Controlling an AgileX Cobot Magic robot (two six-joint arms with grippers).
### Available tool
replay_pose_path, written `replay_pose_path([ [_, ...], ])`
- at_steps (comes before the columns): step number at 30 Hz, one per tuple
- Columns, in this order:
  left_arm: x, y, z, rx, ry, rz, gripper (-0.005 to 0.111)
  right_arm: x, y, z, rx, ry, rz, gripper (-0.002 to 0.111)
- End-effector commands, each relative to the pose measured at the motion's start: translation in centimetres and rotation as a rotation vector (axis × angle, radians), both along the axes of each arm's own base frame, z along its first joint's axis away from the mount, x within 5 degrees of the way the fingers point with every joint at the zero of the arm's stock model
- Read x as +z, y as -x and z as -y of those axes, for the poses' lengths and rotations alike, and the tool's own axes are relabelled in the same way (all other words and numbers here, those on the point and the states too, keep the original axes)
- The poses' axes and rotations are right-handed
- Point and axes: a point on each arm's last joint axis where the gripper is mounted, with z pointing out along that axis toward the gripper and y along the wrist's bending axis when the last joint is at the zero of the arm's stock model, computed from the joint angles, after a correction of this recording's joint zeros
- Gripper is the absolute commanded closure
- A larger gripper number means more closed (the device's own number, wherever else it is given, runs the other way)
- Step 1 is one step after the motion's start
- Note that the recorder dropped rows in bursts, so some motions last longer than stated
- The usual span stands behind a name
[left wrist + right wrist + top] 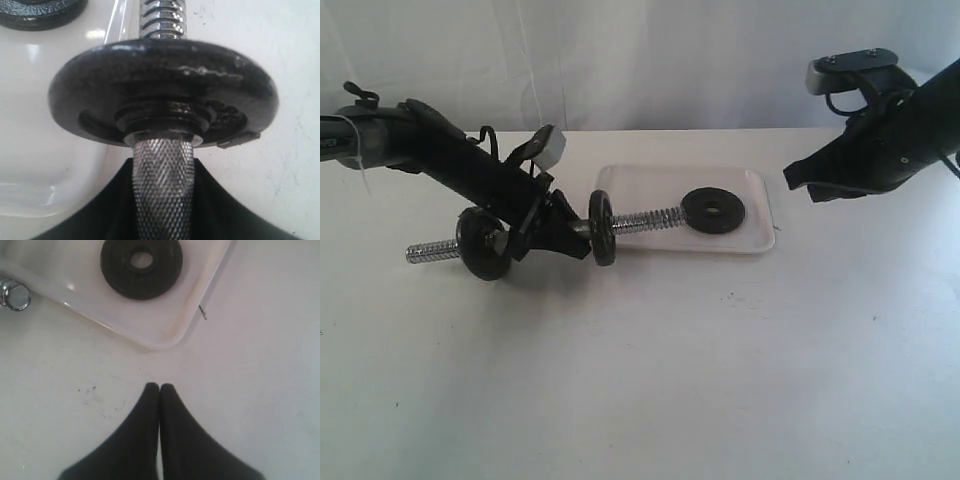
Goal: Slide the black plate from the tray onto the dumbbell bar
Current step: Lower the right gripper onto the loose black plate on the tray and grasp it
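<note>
— Where is the left arm (450, 160)?
— It comes in from the tabletop's (670, 380) left edge, sloping down. The left gripper (548, 232) clamps the dumbbell bar (162, 195) mid-length.
— And the right arm (910, 130)?
— It slants in over the right edge. The right gripper (159, 387) has its fingers (140, 440) pressed together, empty.

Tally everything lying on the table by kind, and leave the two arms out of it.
Dumbbell bar: 1
White tray: 1
Black plates: 3 (two on the bar, one flat in the tray)
Total: 5
</note>
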Motion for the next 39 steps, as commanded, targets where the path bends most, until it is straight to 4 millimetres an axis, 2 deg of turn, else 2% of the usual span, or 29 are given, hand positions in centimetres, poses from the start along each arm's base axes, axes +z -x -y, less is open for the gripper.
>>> replay_pose_path([
  [1,0.5,0.6,-0.3,-0.045,0.092,-0.069,0.107,0.1,-1.2,-0.5,0.000,-0.004,0.047,0.100],
  [5,0.6,0.6,-0.5,-0.046,0.098,-0.075,0.107,-0.2,-2.2,-0.8,-0.036,-0.060,0.052,0.078],
  [11,0.5,0.6,-0.5,-0.056,0.091,-0.061,0.107,-1.7,-4.1,-1.1,-0.068,-0.088,0.022,0.029],
  [13,0.5,0.6,-0.5,-0.061,0.093,-0.055,0.107,-2.1,-4.9,-1.3,-0.076,-0.096,0.014,0.020],
  [20,0.5,0.6,-0.5,-0.058,0.096,-0.054,0.107,-2.7,-9.2,-3.2,-0.009,-0.109,-0.006,0.020],
  [24,0.5,0.5,-0.5,-0.057,0.101,-0.051,0.107,-2.6,-11.1,-5.2,0.025,-0.099,0.063,0.007],
  [27,0.6,0.5,-0.4,-0.056,0.108,-0.054,0.107,-3.1,-11.4,-6.4,0.019,-0.111,0.075,0.005],
  [32,0.6,0.5,-0.4,-0.055,0.109,-0.054,0.107,-5.0,-11.6,-9.0,0.070,-0.032,0.114,0.005],
  [39,0.6,0.5,-0.4,-0.055,0.109,-0.054,0.107,-7.6,-12.3,-9.5,0.100,0.052,0.145,0.005],
])
